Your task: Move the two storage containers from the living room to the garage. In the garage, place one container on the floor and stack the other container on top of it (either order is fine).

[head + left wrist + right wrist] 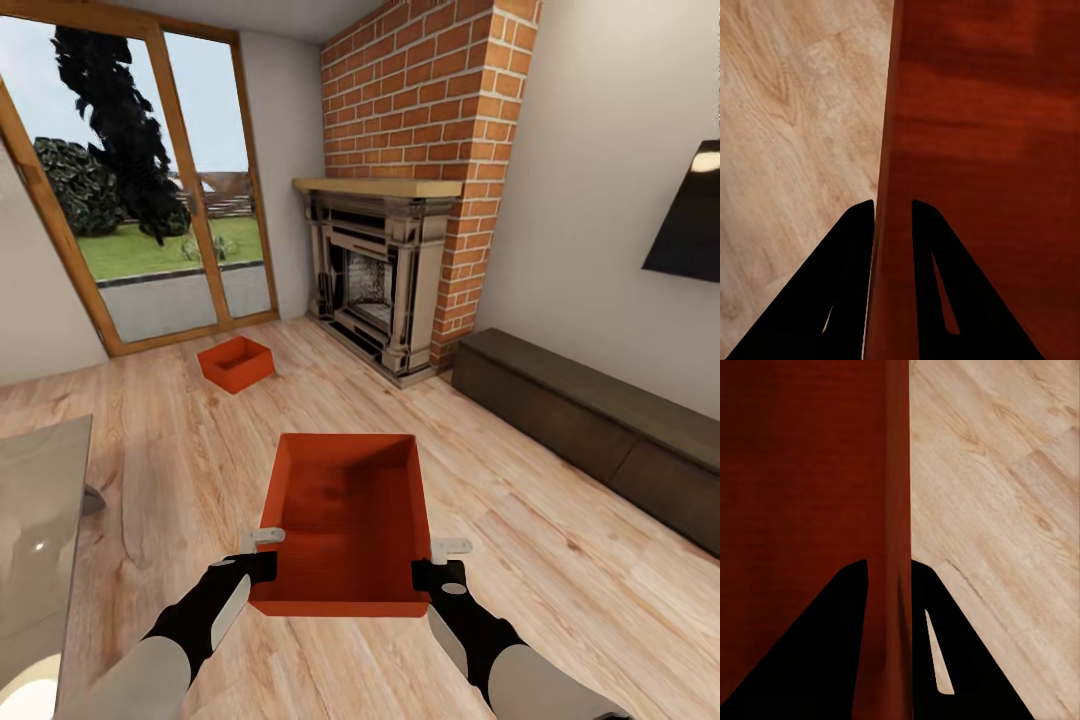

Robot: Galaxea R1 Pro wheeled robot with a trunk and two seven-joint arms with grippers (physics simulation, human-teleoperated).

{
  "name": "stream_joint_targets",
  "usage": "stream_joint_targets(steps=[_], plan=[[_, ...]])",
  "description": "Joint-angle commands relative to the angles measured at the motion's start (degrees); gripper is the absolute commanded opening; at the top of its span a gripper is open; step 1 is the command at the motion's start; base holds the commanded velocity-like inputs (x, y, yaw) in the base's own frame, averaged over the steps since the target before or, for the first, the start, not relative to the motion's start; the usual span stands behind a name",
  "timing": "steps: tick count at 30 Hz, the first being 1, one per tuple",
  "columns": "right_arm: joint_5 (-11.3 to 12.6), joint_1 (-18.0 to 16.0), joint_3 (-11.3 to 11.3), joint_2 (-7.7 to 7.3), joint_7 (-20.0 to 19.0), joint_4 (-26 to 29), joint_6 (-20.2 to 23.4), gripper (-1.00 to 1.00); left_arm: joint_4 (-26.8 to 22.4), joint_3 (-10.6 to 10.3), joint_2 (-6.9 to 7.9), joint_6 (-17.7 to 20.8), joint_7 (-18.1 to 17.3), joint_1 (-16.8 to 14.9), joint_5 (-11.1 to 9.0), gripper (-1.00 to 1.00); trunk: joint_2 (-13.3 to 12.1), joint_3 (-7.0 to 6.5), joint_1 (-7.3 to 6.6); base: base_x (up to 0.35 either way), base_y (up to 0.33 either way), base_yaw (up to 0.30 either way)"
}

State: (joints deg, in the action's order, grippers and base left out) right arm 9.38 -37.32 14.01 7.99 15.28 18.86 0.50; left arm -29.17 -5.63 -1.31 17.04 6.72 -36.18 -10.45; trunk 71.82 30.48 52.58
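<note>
Head view, L to R. Glass table (40, 520) at the left edge, cut off by the frame. Upper left: glazed door (150, 180) with garden behind. Far bin (236, 363) sits on the wood floor (560, 560) just below the door, left of centre, turned at an angle to the planks, open side up.

Left gripper (268, 565) is clamped on the left wall of the near bin (348, 520), lower centre of frame. Left wrist view: fingers (840, 292) straddle the wall edge, one inside, one outside.

Near bin: open side up, long axis running away from the robot toward the fireplace (375, 285). Its underside is hidden, so contact w/ the floor cannot be told.

Right gripper (432, 570) is clamped on the right wall of the near bin; right wrist view shows fingers (832, 652) either side of the wall.

Right side: dark low cabinet (600, 430) along the wall; dark screen (690, 215) cut off at the right edge.
</note>
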Motion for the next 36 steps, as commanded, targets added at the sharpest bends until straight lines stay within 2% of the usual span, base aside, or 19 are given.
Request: stream_joint_targets(steps=[1, 36], plan=[[-0.2, 0.0, -0.1, -0.25, 3.4, 0.1, 0.0, -1.0, -0.1, 0.1, 0.11, 0.4, 1.5, 0.0, 0.7, -1.0, 0.0, -0.04, 0.0, 0.0, 0.0, 0.0], [-0.2, 0.0, -0.1, -0.25, 3.4, 0.1, 0.0, -1.0, -0.1, 0.0, 0.08, 0.4, 1.5, 0.0, 0.7, -1.0, 0.0, -3.2, 0.0, 0.0, 0.0, 0.0]])
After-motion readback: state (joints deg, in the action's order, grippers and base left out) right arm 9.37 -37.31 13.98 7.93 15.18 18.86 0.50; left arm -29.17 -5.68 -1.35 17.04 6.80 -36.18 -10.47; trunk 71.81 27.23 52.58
